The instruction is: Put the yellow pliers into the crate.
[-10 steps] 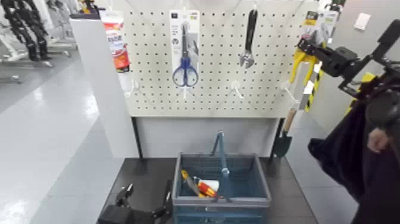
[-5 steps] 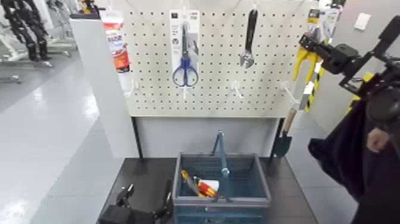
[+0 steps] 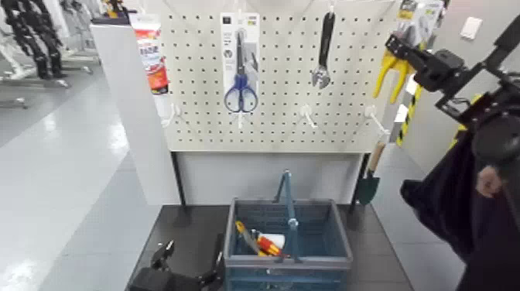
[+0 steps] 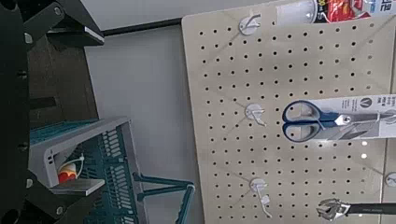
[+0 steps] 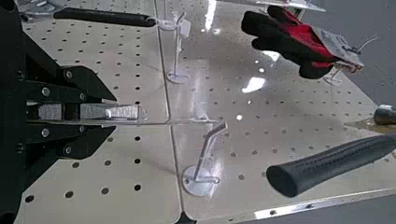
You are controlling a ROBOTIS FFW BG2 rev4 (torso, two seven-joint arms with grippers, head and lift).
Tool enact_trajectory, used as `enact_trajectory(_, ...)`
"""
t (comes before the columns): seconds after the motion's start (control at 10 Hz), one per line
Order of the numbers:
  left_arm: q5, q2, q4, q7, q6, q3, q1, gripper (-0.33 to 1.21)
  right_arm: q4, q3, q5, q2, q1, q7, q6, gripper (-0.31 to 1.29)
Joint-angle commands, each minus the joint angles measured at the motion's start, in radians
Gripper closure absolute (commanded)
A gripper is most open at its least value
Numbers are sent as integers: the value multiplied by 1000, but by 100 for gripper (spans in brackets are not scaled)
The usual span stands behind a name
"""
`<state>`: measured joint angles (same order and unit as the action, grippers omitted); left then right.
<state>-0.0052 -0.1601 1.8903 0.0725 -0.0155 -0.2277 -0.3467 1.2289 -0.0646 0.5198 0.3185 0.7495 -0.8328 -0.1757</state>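
Pegboard [image 3: 286, 124] stands behind the crate [image 3: 288, 263], pale and full of holes. Crate is on the dark bench [image 3: 182, 224], blue-grey with a thick rim, tall hoop handle [image 3: 289, 203] upright over it. Inside the crate: a red-and-yellow item [image 3: 270, 246], a white item [image 3: 276, 237] beside it, and a longer yellow-and-grey item [image 3: 248, 237].

Yellow pliers [image 3: 393, 76] are up above the crate and well to its right, not in it, handles hanging down. Right tool [image 3: 395, 45] is shut on them near the top, their retail card [image 3: 423, 22] behind. Left tool [image 3: 192, 249] is low, just left of the crate, spread wide, nothing held.

Above the crate on the board: blue-handled scissors [image 3: 241, 89] on a white card to the left, adjustable wrench [image 3: 320, 58] with a black handle higher up. Trowel [image 3: 369, 182] hangs right of the crate. Person's hand [image 3: 490, 182] shows farther right, by dark cloth.
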Motion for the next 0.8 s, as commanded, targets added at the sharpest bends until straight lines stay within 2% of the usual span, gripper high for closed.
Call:
enact_trajectory(0.1,5,-6,3,1,6,-4,0,22,202,-60,-10,-32,-91,30,-57,112)
enact_trajectory(0.2,7,-6,3,1,6,-4,-2,22,239,-61,-7,-36,-110,32,-64,112)
enact_trajectory(0.4,10,-12,3,1,11,-7,2,22,281,-55,13,-65,-141,35,-65,111)
enact_trajectory(0.8,10,-9,3,4,15,-5,2,22,377,-37,23,-121,-211,52,-76,111)
